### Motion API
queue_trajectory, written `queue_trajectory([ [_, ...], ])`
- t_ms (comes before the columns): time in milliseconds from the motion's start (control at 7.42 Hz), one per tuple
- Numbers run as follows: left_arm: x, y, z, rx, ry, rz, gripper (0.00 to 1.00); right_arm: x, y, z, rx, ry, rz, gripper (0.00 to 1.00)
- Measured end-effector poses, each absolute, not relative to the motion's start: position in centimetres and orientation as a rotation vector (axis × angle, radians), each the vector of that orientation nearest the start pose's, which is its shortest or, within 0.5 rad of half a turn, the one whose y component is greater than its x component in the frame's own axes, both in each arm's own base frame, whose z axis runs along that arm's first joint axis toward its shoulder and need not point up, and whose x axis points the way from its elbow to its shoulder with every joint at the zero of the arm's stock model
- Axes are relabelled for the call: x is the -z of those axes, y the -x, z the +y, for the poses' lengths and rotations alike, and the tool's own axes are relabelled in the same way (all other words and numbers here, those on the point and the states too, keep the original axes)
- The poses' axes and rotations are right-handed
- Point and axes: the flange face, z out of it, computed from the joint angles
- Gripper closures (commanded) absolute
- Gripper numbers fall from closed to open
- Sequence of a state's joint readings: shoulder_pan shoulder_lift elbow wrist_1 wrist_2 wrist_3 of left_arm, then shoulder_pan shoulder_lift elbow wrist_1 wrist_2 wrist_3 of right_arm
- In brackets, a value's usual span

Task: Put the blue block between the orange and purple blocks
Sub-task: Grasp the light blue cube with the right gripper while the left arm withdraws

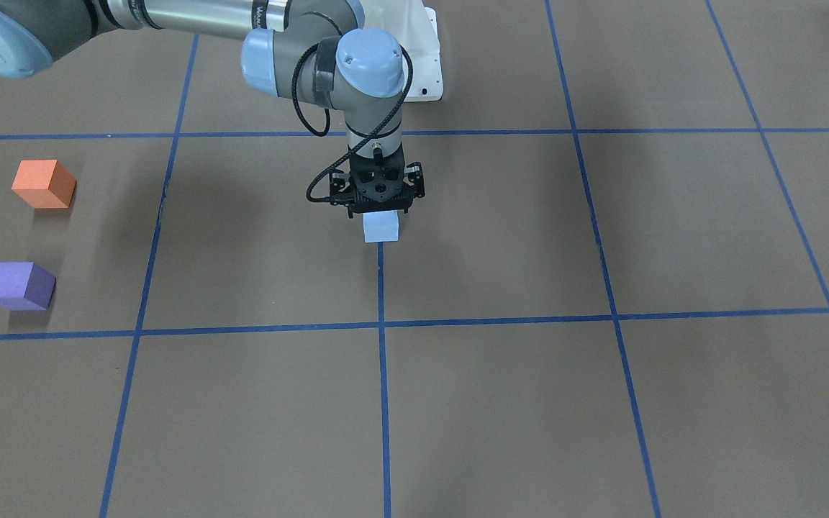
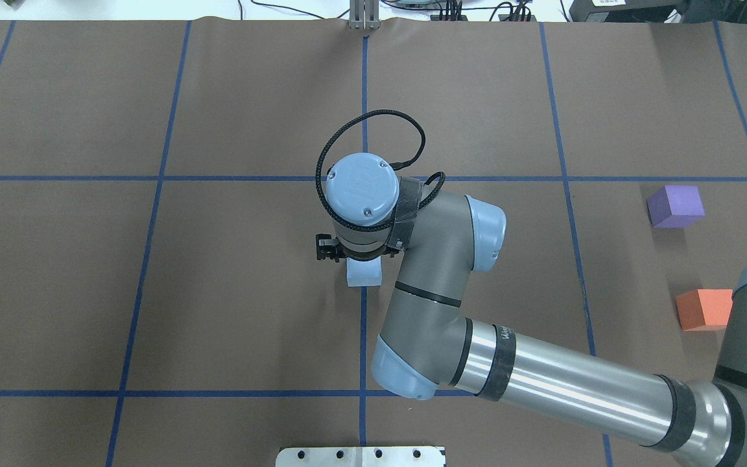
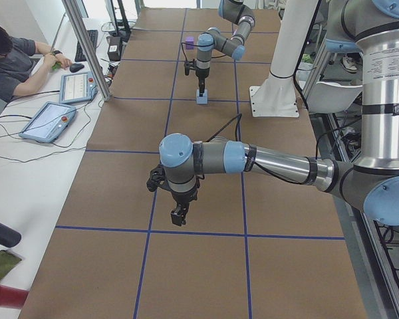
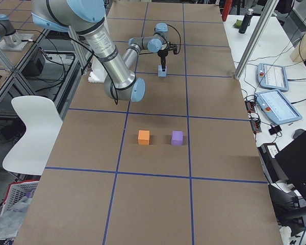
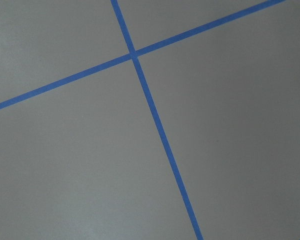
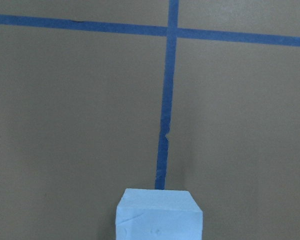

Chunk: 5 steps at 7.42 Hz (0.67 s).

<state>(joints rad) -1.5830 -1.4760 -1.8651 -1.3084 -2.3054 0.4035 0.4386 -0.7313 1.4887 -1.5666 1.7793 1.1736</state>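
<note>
Hanging directly over the blue block (image 1: 382, 229) at desk centre, right gripper (image 1: 383, 212) is pointing down, jaws open. Orange (image 1: 44, 183) and purple (image 1: 20, 285) are sitting near the right edge. Left gripper (image 3: 179, 219) jaws: open.

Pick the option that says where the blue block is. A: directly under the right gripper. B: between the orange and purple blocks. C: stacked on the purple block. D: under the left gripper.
A: the blue block sits right below the right gripper at the middle tape line, well away from the orange block and purple block.
</note>
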Motion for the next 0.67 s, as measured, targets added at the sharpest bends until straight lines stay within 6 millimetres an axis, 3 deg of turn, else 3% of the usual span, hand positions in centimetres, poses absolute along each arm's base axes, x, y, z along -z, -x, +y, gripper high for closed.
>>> queue_trajectory([
  [270,-58.78,7.18,-43.81,-0.349,-0.093,0.737,0.00,-19.46,64.05,-41.58,0.041,-0.133,-0.779,1.00],
  [674,-58.63,7.09,-43.80,-0.347,-0.097,0.748,0.00,-19.27,63.99,-41.37,0.045,-0.134,-0.786,1.00],
])
